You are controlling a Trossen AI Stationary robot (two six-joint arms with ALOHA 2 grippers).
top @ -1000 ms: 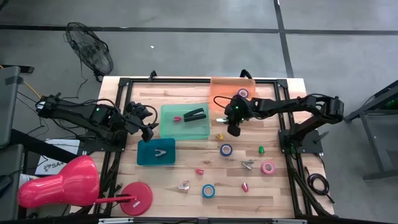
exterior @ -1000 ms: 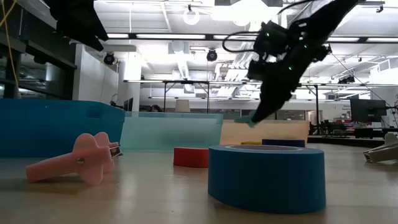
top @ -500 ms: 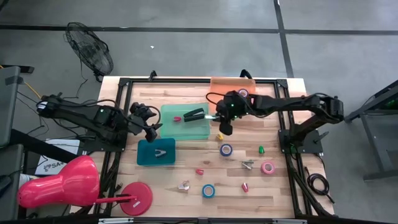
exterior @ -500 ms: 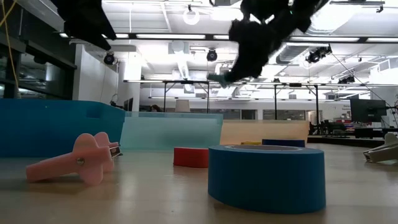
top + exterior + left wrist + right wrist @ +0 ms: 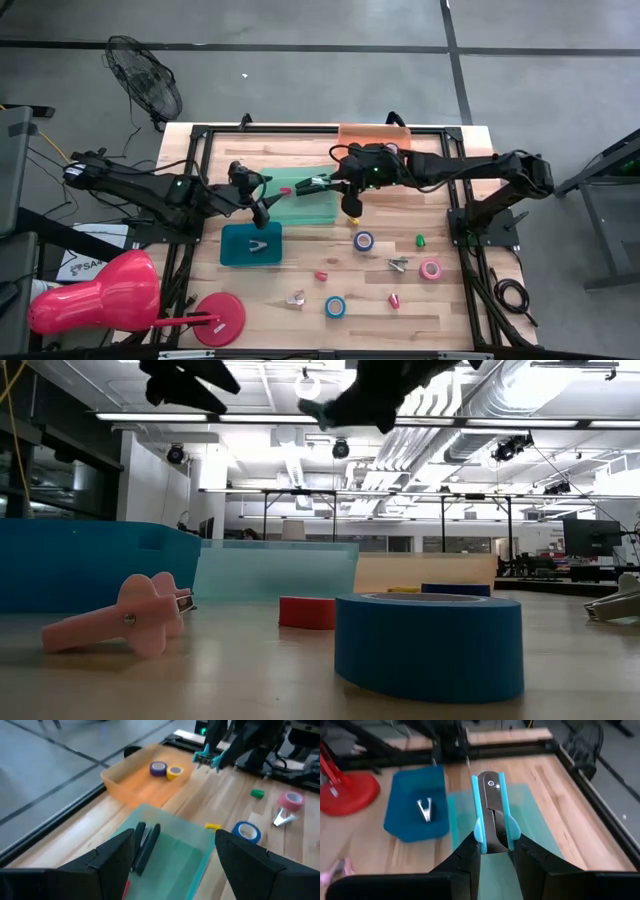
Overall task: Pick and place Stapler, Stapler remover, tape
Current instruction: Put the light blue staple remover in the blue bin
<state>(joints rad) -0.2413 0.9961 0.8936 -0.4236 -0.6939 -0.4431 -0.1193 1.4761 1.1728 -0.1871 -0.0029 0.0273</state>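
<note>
My right gripper [image 5: 342,187] is shut on a teal stapler remover, carried in the air over the pale green tray [image 5: 318,210]. A black stapler [image 5: 145,845] lies in that tray. My left gripper [image 5: 262,196] hangs open by the green tray's left edge, above the blue tray [image 5: 236,255], in which a metal stapler remover [image 5: 424,809] lies. Purple and yellow tape rolls [image 5: 159,768] lie in the orange tray [image 5: 131,785]. Blue tape rolls [image 5: 364,240], [image 5: 335,306] and a pink roll [image 5: 431,268] lie flat on the table. My right gripper pinches the teal stapler remover between its two fingers by the long sides near one end [image 5: 492,839]. The rest of the stapler remover reaches forward past the fingertips, along the fingers. It is lifted clear, and its free end [image 5: 312,410] shows high above the table in the low view.
Small red, green and yellow pieces [image 5: 420,240] and metal and pink stapler removers [image 5: 398,264], [image 5: 130,622] lie scattered over the near half of the table. A red lamp [image 5: 100,295] stands off its near left corner. Black frame rails run along the table's sides.
My right gripper has carried the stapler remover up and toward the table's left, from beside the orange tray to above the green tray. My left gripper has moved toward the table's right, up to the green tray's left edge.
</note>
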